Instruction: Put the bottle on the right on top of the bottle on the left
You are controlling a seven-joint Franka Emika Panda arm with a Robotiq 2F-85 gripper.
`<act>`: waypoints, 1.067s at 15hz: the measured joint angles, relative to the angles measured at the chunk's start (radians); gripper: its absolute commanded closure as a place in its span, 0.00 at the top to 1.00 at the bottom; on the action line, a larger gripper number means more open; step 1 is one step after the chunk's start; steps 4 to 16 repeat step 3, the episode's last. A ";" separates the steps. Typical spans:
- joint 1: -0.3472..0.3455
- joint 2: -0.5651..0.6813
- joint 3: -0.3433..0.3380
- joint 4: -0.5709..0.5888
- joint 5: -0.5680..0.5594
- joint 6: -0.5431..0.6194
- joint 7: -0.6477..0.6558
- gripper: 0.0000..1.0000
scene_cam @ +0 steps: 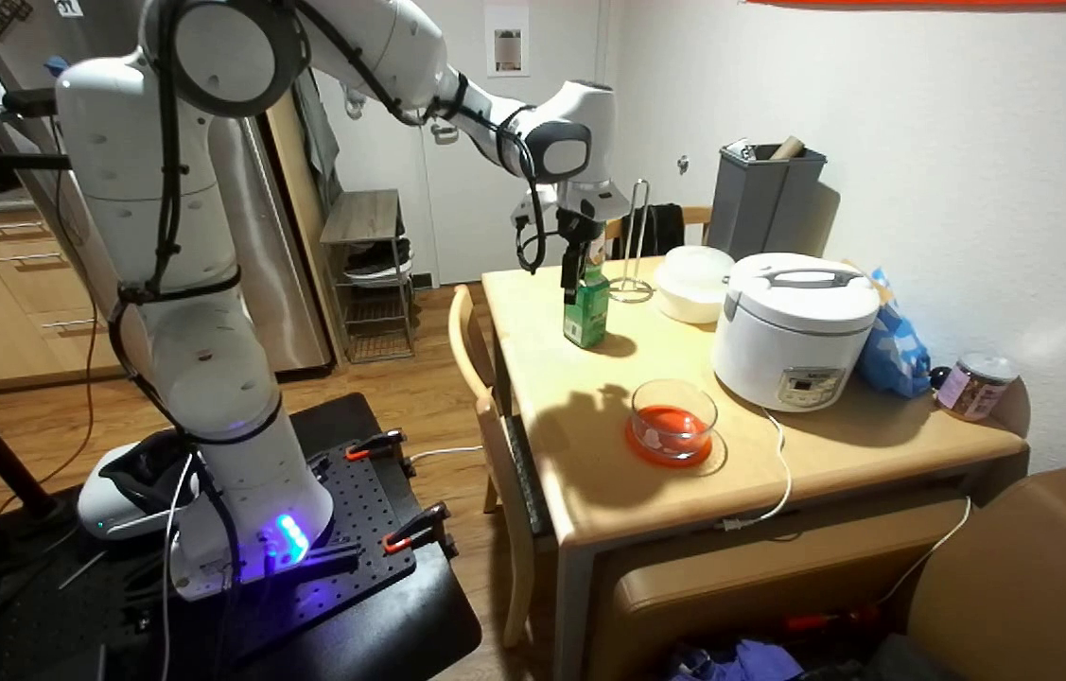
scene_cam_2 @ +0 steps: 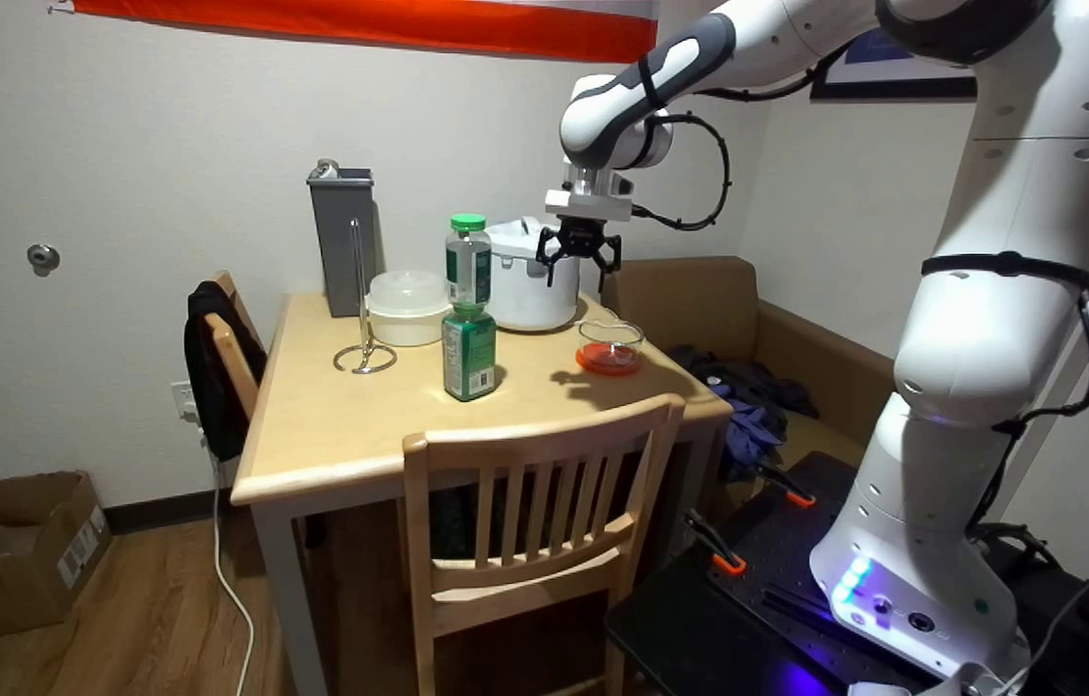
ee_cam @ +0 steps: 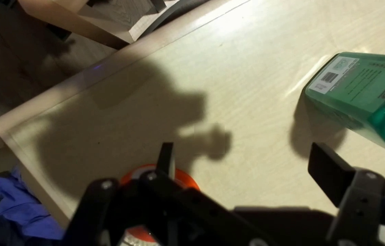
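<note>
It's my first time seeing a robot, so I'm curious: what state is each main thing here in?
Tool: open, holding nothing
Clear bottle: capped, upright on top of the green one
Green bottle: upright on the table
Rice cooker: closed
Pale container: covered
Glass bowl: uncovered
Metal stand: upright
Grey bin: open at the top

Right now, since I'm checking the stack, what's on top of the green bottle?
A clear bottle with a green cap stands upright on the green bottle. It covers the lower one's very top, so that can't be seen.
</note>
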 measured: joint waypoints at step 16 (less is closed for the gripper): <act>0.000 0.000 0.000 -0.024 0.000 0.034 -0.001 1.00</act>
